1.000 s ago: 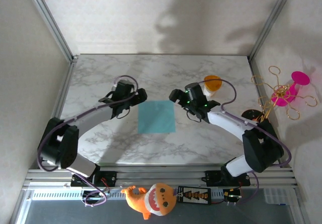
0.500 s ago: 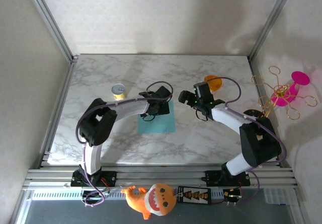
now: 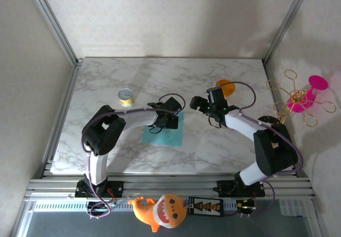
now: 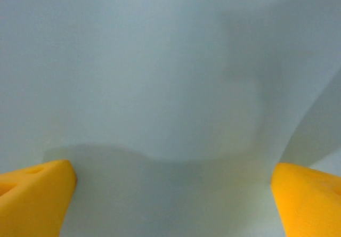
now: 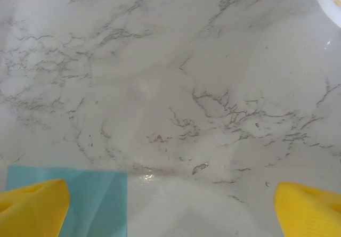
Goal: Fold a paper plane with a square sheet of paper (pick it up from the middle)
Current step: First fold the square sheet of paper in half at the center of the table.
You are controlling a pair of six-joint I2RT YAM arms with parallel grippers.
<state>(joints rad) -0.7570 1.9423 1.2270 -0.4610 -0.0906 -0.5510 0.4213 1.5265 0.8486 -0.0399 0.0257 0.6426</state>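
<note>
Left gripper [image 4: 171,198] stands with its jaws spread wide, its yellow fingertips [image 4: 35,193] at the two lower corners of the left wrist view, and it has hold of nothing. Right under it lies the square sheet of paper [image 3: 160,135], whose teal surface spans the gap between the fingertips. The paper is not quite flat there: a soft swell shows near the middle and a shaded curve runs down the right side. Whether the fingertips touch the sheet cannot be told.

From the top external camera the sheet lies near the middle of the marble table [image 3: 213,149], turned slightly askew to the table's edges. The left arm reaches across from the left, and its wrist covers the sheet's far edge.

Just right of the sheet, the right gripper [image 5: 170,207] is also wide open and empty. It hangs over bare marble, with one corner of the teal sheet by its left fingertip in the right wrist view.

Farther out, a small yellow can [image 3: 126,96] stands to the far left of the sheet, well apart from it. An orange cup [image 3: 227,87] sits just behind the right gripper. Off the table's right edge is a gold wire ornament [image 3: 301,98], and an orange plush toy [image 3: 160,210] lies below the near rail.
</note>
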